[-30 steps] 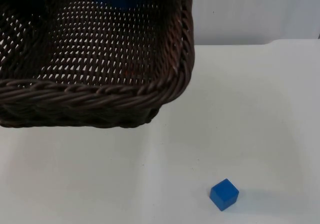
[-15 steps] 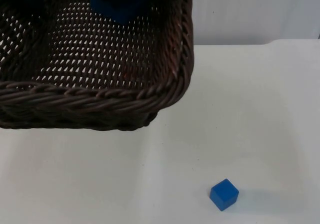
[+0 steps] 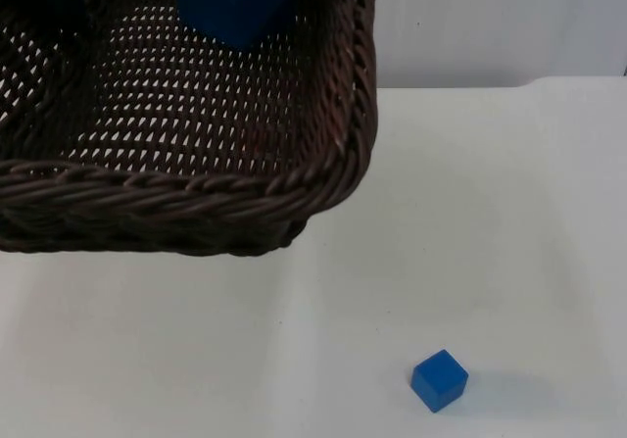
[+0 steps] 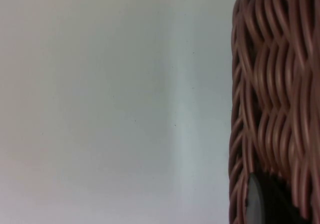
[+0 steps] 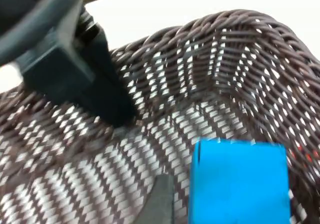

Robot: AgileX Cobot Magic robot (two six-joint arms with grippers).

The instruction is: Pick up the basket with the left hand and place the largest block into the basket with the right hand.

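Now the large blue block (image 5: 239, 181) lies in the wicker basket, clear of the right gripper's (image 5: 200, 204) open fingers. The left gripper (image 4: 265, 204) clamps the basket wall.

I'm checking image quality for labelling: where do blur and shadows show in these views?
Right wrist view: motion-blurred, the large block and basket weave smeared. Left wrist view: soft, the basket wall close and out of focus. Top view: fairly sharp; the small block casts a faint shadow on the table, and a faint one spreads below the basket.
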